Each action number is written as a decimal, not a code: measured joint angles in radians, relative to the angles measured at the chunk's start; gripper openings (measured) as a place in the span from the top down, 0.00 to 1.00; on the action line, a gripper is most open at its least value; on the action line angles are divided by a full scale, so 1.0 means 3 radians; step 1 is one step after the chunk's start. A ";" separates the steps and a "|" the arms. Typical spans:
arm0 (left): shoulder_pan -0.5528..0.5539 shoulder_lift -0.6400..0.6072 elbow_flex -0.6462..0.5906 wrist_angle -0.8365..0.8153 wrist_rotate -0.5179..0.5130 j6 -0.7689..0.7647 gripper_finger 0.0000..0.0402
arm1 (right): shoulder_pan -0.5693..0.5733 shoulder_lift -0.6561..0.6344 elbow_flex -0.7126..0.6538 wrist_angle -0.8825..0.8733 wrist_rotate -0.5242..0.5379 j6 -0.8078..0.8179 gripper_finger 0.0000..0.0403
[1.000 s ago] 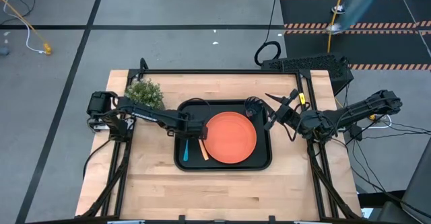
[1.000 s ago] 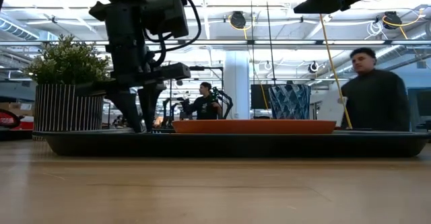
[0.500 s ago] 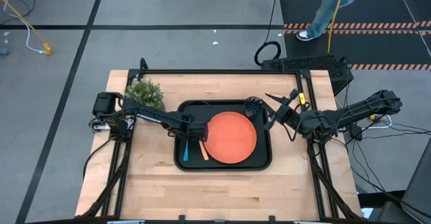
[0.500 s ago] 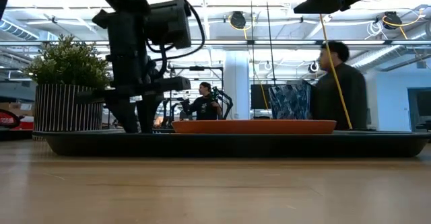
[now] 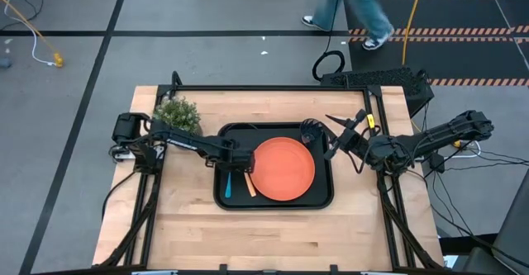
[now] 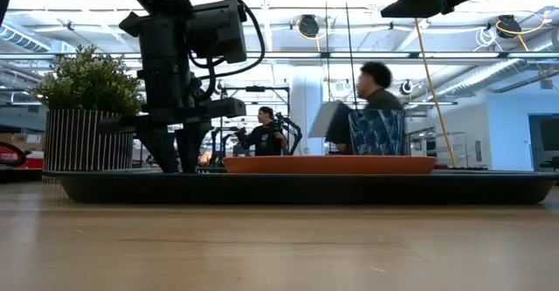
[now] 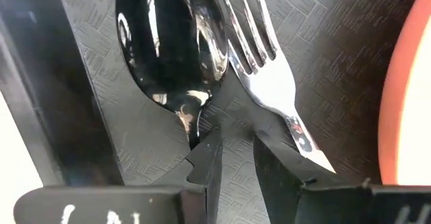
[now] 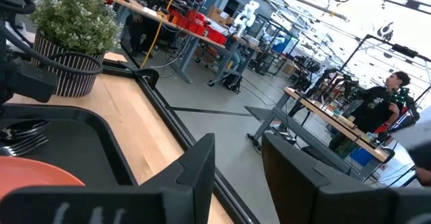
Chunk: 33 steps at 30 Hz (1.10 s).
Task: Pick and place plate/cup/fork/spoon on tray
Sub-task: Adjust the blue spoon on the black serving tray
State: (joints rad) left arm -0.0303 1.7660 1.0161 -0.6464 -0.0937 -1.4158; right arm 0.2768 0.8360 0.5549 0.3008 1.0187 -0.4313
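Black tray (image 5: pixel 324 194) sits mid-bench (image 5: pixel 273 234). Orange plate (image 5: pixel 283 168) on its right half. Spoon (image 5: pixel 227 186), blue handle, and fork (image 5: pixel 250 184), tan handle, lie side by side in the left strip of the tray, just left of the plate. Cup (image 5: pixel 311 132) at the tray's far right corner, seemingly inside the rim. All four items look placed; the task seems near done.

Left gripper (image 7: pixel 234 158) is low over the cutlery's far ends. Wrist view: spoon bowl and fork tines lie close together ahead of the fingers, apparently touching. Fingers (image 7: pixel 205 167) stand a narrow gap apart, nothing between them. One tip looks to rest against the fork neck; contact is hard to confirm.

Key relation: both utensils run near-to-far, long axes roughly parallel, heads at the far end directly beyond the left fingertips. Any straight pull-back should be up and clear, or the fork may get dragged.

Right gripper (image 8: pixel 237 162) hovers off the tray's far right corner, past the cup, fingers slightly parted and empty. Left arm is the nearer to the cutlery; right arm is nearer to the cup.

Potted plant (image 5: pixel 177 115) stands on the bench off the tray's far left corner.
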 joint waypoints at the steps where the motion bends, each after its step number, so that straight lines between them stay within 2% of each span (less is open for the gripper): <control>1: 0.0000 0.0000 0.0000 -0.0011 -0.0001 0.0000 0.78 | 0.0000 0.0000 0.0000 0.0001 0.0000 0.0000 0.72; 33: 0.0038 -0.0005 0.0000 -0.0101 -0.0051 -0.0035 0.78 | 0.0000 0.0000 0.0000 0.0000 0.0000 0.0000 0.72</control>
State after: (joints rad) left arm -0.0189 1.7645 1.0161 -0.6767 -0.1089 -1.4265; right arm 0.2769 0.8360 0.5549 0.3008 1.0187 -0.4313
